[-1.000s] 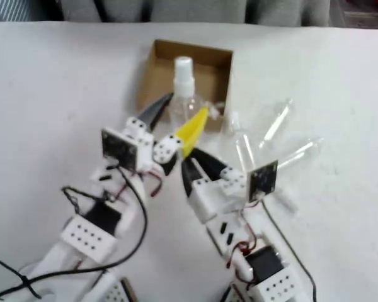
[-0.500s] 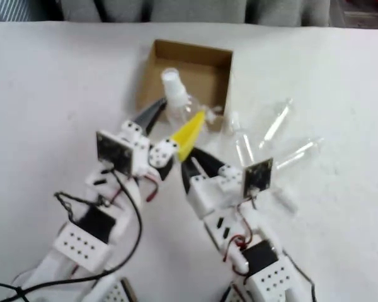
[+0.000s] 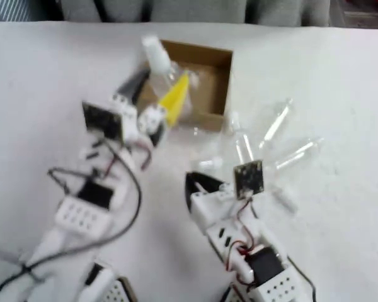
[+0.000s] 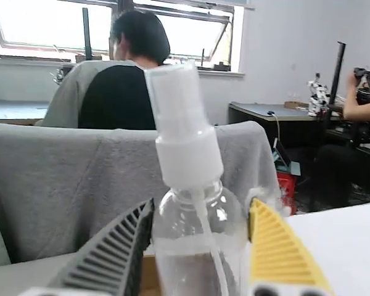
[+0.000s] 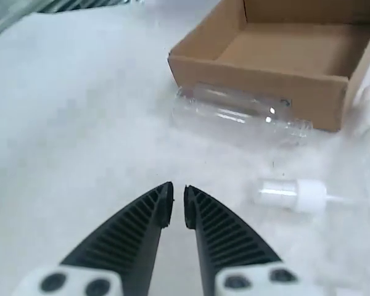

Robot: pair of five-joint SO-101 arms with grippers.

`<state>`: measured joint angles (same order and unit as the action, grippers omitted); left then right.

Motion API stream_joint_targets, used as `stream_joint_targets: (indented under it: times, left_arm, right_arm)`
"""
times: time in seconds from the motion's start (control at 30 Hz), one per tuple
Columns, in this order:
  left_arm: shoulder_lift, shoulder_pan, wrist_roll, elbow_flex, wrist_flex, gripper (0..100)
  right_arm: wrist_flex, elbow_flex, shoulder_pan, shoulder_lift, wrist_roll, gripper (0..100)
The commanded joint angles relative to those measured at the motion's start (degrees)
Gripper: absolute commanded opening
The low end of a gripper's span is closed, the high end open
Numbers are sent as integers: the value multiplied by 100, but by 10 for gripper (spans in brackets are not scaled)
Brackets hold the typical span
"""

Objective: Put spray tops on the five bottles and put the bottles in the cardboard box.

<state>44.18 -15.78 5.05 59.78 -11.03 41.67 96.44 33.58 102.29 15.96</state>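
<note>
My left gripper (image 3: 164,77) is shut on a clear bottle (image 3: 159,66) with a white spray top (image 3: 152,47). It holds the bottle tilted above the left edge of the cardboard box (image 3: 205,51). In the left wrist view the bottle (image 4: 194,231) stands between the grey and yellow fingers of the left gripper (image 4: 202,209), spray top (image 4: 182,132) up. My right gripper (image 3: 190,179) is shut on nothing, low over the table in front of the box. The right wrist view shows the right gripper (image 5: 177,188) pointing at a loose spray top (image 5: 290,192) and a lying bottle (image 5: 240,114) before the box (image 5: 253,77).
Several clear bottles (image 3: 242,146) lie fanned out on the white table right of the box, some with spray tubes (image 3: 277,119) showing. Cables trail from both arms near the table's front edge. A grey cloth hangs behind the table.
The left arm has carried the bottle leftward and farther back, from the box's front to its left edge. The right arm has drawn back toward the table's front.
</note>
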Motion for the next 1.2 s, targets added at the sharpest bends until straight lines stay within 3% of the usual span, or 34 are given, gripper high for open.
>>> stream_joint_targets:
  times: [0.0, 0.17, 0.4, 1.17]
  left_arm:
    - [-1930, 365, 0, -1319, -1064, 57]
    - [-3855, 409, 0, -2479, -1688, 57]
    - [-5824, 734, 0, -4062, -1793, 57]
    - [-9095, 1165, 0, -7200, -1802, 56]
  right_arm:
    - [215, 44, -233, 66, -308, 16]
    - [224, 44, -936, 31, -369, 17]
    - [224, 44, -1033, 31, -378, 17]
    - [189, 44, -1024, 31, -378, 17]
